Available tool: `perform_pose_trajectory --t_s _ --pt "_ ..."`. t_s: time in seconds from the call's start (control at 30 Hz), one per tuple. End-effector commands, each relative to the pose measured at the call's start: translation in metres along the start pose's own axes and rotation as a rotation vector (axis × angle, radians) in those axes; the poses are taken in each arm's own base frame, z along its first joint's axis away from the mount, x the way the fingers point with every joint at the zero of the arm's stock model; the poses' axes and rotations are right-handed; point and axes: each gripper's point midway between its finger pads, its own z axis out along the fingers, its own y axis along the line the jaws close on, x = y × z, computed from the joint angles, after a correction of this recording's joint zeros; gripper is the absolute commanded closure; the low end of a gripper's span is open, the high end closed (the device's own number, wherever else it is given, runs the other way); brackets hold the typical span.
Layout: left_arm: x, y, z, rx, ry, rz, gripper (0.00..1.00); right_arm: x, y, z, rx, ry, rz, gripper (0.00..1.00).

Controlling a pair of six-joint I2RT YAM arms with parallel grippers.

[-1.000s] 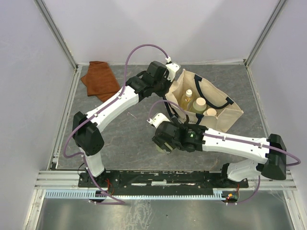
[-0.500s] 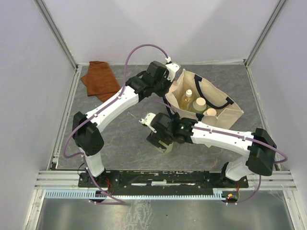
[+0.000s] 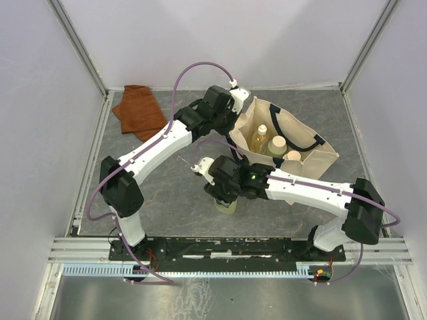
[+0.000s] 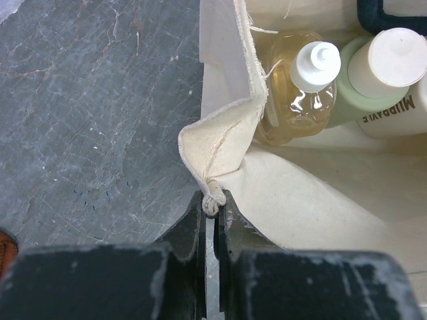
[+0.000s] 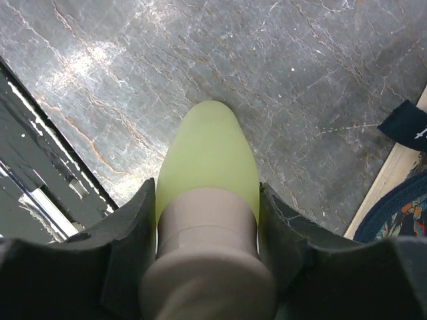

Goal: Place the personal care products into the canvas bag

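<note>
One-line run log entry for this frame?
left gripper: shut on canvas bag rim | right gripper: shut on pale green bottle, outside bag | in bag: amber bottle, second green bottle, cream bottle

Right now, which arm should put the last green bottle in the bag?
Right. The right gripper has its fingers closed around the green bottle, just beside the bag. The left gripper is busy pinching the bag's edge, holding it open.

Three bottles in the bag; fourth bottle before it, to its left; cloth rear left.
</note>
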Motion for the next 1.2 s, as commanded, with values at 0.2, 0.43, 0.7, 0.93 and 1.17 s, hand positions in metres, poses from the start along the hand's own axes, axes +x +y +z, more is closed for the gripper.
perform_pose_trajectory --t_s 0.2,0.43,0.7,0.93,1.17 --pt "-0.013 0.012 -0.027 -0.033 -0.045 0.017 0.97 0.003 -0.03 -0.053 0.16 -0.069 0.15 0.76" --pt "-0.012 0.012 -0.026 -0.032 -0.041 0.019 0.97 -0.005 -0.051 -0.121 0.256 -0.169 0.32 0.78" --pt "-0.005 0.011 -0.024 -0.03 -0.026 0.021 0.97 -0.043 -0.077 -0.203 0.329 -0.398 0.464 0.97" --pt "-0.004 0.01 -0.023 -0.024 -0.023 0.02 0.97 -0.079 -0.108 -0.257 0.463 -0.544 0.456 1.0" --pt "-0.003 0.008 -0.022 -0.015 -0.02 0.019 0.97 -0.105 -0.141 -0.281 0.598 -0.605 0.45 1.0"
